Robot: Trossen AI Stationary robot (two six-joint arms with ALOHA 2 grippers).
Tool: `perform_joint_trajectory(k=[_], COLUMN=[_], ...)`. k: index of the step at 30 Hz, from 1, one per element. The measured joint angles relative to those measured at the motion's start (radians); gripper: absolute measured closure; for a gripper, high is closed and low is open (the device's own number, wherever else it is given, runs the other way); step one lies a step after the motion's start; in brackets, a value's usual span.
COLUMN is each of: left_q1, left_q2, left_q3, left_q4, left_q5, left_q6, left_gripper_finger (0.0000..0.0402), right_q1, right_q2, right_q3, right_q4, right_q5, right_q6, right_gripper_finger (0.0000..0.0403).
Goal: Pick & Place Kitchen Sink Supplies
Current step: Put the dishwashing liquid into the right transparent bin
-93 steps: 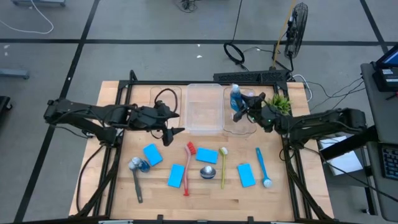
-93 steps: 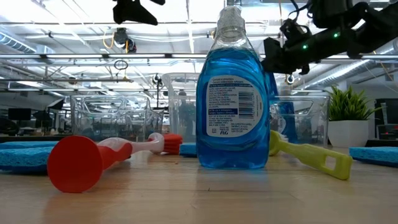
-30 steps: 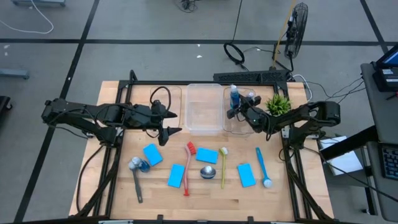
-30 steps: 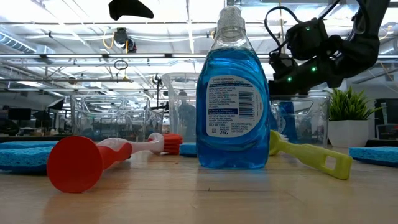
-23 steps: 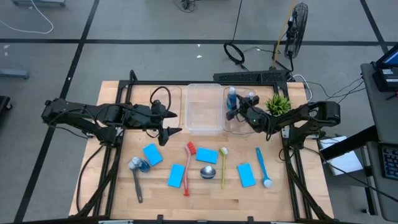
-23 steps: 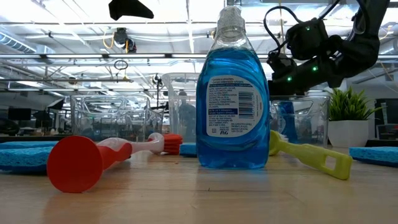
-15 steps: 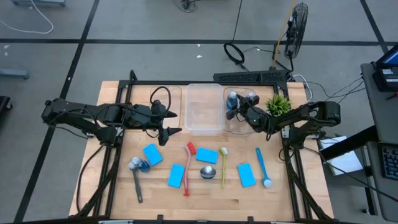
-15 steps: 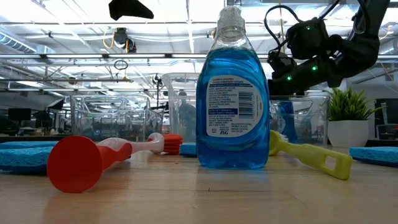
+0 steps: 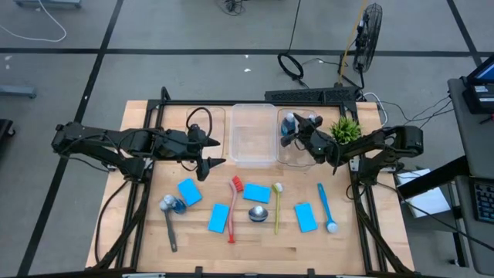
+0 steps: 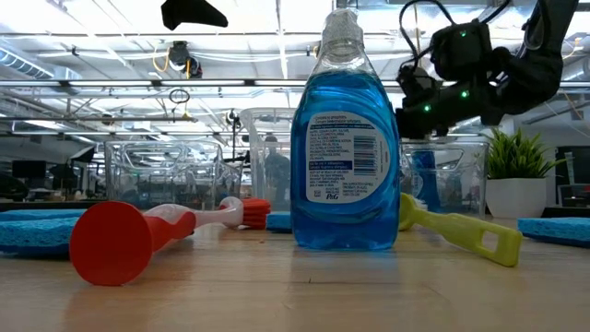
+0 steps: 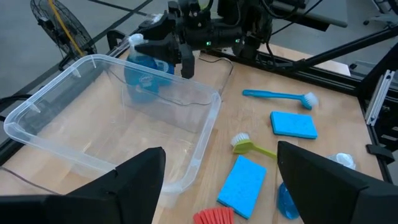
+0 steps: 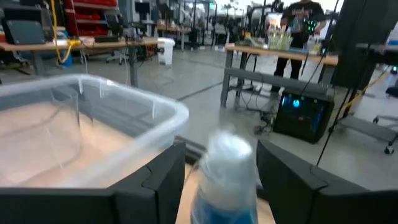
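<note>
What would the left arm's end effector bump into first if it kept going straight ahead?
Probably the middle clear bin. The left end effector, open, points right at its near wall, so it would likely hit that, though the depth is hard to judge.

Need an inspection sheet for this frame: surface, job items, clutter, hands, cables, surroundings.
Surface: wooden table, black frame.
Job items: four sponges, three brushes, grey brush lying loose; bottle upright at centre; bottle in right bin.
Clutter: middle bin holds nothing; plant at the right.
Hands: left hand open, above the table; right hand open around the bottle top in the bin.
Cables: loops on the floor behind.
Surroundings: fan; person in the right wrist view.
</note>
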Motion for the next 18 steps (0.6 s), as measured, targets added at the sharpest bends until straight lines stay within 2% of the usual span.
perform_joint_trajectory(k=[9, 18], left_q1=[0.000, 0.000], left_q2=[0.000, 0.000], left_q3=[0.000, 0.000], left_q4=[0.000, 0.000], left_q5=[0.000, 0.000], left_q6=[0.002, 0.004], left_gripper_finger=[0.0074, 0.0085], right_q1=[0.000, 0.045], right_q2=[-0.152, -0.369], right_q3=[0.000, 0.000], right_q4=[0.009, 0.010], right_q5=[0.000, -0.003], right_q6=[-0.125, -0.225], right_gripper_finger=[0.0219, 0.0224])
